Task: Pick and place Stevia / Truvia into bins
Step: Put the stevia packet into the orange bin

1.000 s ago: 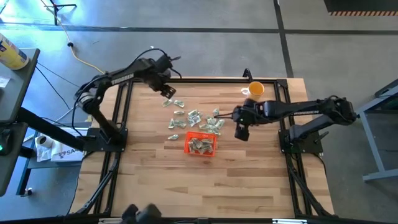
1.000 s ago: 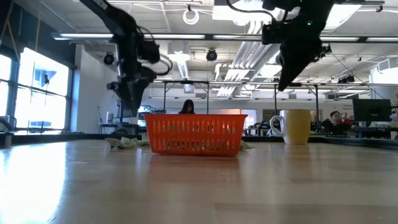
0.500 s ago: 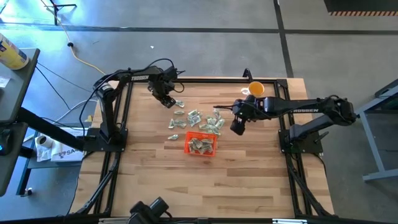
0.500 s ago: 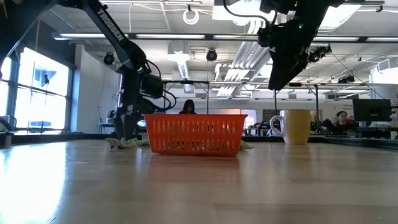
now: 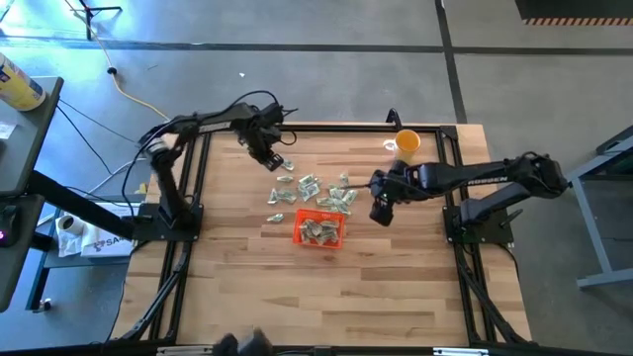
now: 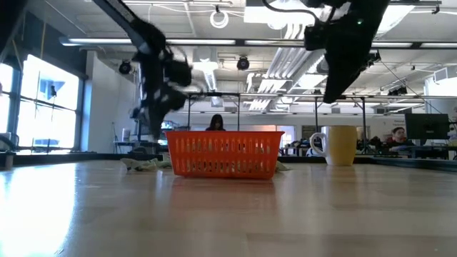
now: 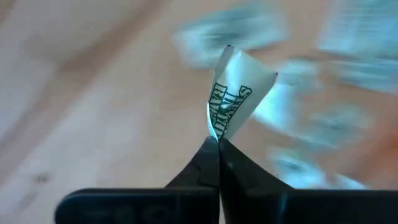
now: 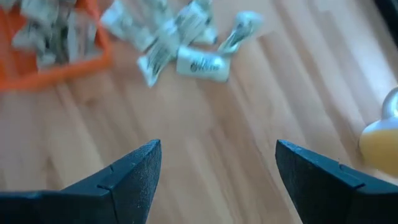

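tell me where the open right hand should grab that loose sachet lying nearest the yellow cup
The sachet leans on a neighbour at the edge of the heap, so there is a raised far end to pinch. Probably best for the right hand, open and empty, to come straight down and close across the sachet's short width at that end, where the fingers clear the neighbouring sachets.

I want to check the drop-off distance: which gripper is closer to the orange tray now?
Right. The right gripper hangs open just beside the orange tray, toward the yellow cup. The left gripper, shut on a sachet, is farther off, beyond the loose sachets.
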